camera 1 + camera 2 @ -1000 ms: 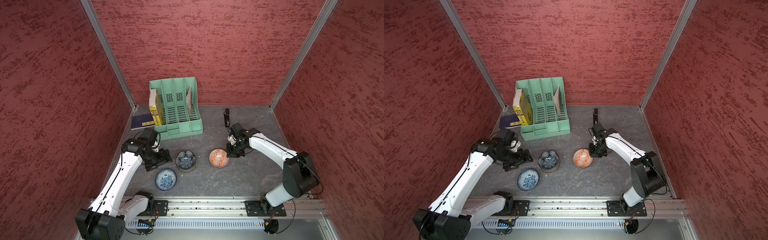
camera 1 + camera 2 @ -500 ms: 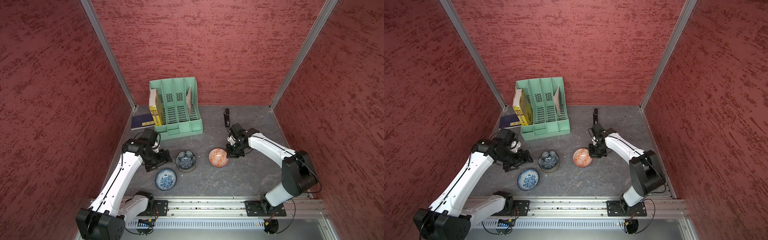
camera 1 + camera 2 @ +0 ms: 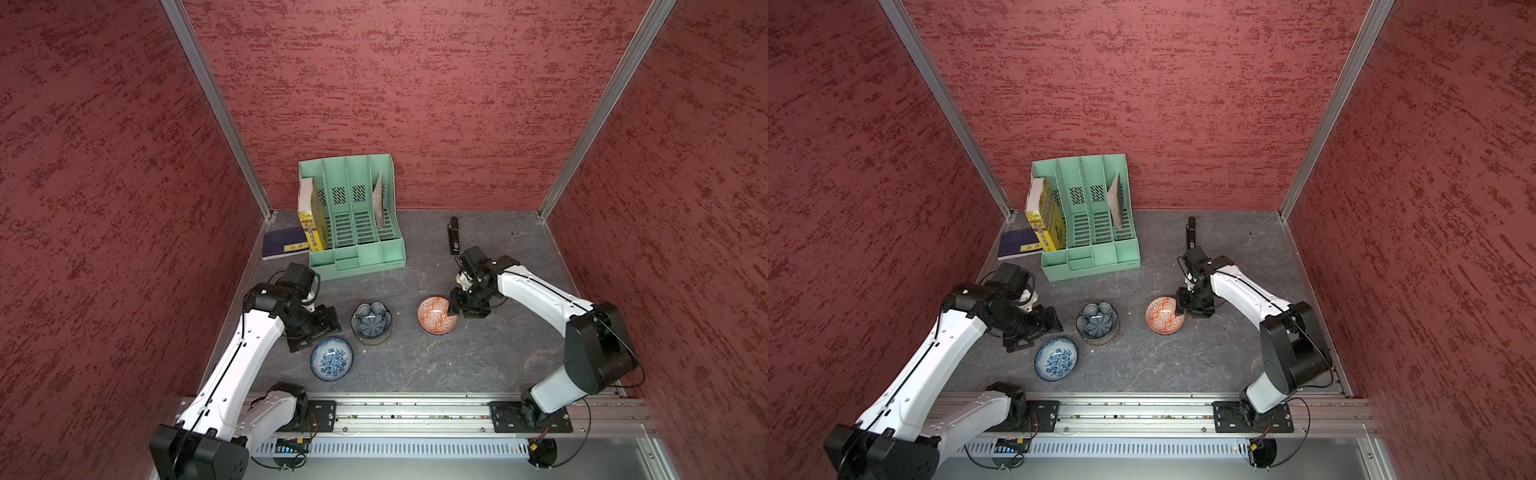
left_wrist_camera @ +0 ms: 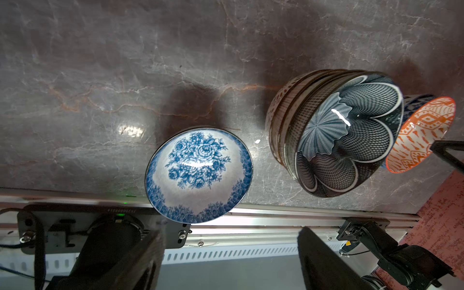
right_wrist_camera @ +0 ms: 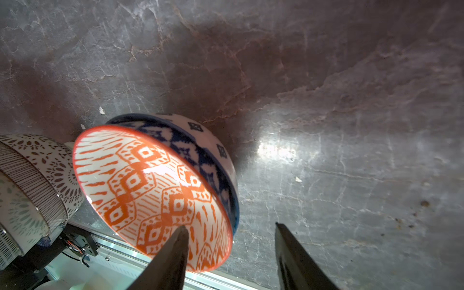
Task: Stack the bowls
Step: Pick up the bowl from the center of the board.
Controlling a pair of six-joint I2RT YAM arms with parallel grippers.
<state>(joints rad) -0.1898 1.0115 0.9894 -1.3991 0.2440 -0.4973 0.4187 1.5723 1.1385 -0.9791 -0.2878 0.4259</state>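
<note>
1. Grey and marbled, the desk (image 3: 415, 365) carries the bowls in three groups between the two arms.
2. Toward the right arm, the orange geometric bowl (image 3: 436, 315) sits nested inside a blue-and-white patterned bowl (image 5: 213, 150), whose wall shows under it in the right wrist view.
3. The right end effector (image 5: 231, 226) is released. Its fingers stand apart astride the orange geometric bowl's rim, one over the inside and one outside, with a gap showing between the outer finger and the bowl.
4. In the middle stands a stack of bowls (image 3: 372, 328) with the dark blue-grey petal bowl (image 4: 351, 140) on top. Lattice and striped walls show beneath it in the left wrist view.
5. A blue-white floral bowl (image 3: 331, 358) stands alone and upright just beside the stack, apart from it and near the front rail (image 3: 415, 409).
6. The left end effector (image 4: 231, 233) is released, its fingers spread wide with nothing between them, close beside the blue-white floral bowl.
7. At the back on the left stands a green file organiser (image 3: 353, 224) with a yellow book (image 3: 311, 224) upright in its end slot. A dark blue book (image 3: 284, 245) lies flat beside it.
</note>
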